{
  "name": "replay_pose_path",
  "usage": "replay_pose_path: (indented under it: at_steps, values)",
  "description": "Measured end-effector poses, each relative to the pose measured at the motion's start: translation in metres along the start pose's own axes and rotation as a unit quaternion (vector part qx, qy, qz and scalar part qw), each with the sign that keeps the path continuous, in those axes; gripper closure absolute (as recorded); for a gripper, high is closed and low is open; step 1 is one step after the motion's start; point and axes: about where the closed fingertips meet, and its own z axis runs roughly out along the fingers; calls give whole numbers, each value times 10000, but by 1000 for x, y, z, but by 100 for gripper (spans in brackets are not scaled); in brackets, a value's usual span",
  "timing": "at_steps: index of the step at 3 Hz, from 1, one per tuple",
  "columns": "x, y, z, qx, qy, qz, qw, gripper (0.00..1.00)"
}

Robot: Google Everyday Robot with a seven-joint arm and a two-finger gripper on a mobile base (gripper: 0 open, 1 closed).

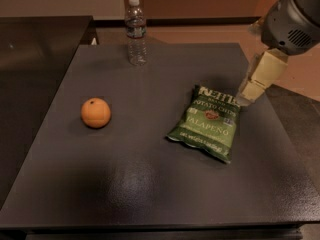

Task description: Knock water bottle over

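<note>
**Clear plastic water bottle (135, 31) upright, reach not yet made**

The water bottle stands at the far edge of the dark table (150, 194), left of centre and well apart from everything else. The gripper (248, 91) hangs at the right, just by the far corner of the green chip bag (206, 124); whether it is open or closed cannot be told. The approach appears to be the step in hand. Next, the gripper likely needs to travel left and far, then push sideways high on the bottle.
</note>
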Motion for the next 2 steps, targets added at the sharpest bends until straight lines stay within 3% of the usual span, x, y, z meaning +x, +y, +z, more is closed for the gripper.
replay_pose_path:
  at_steps: [2]
  values:
    - [-56,-51,47,183,-703,134,9973,0]
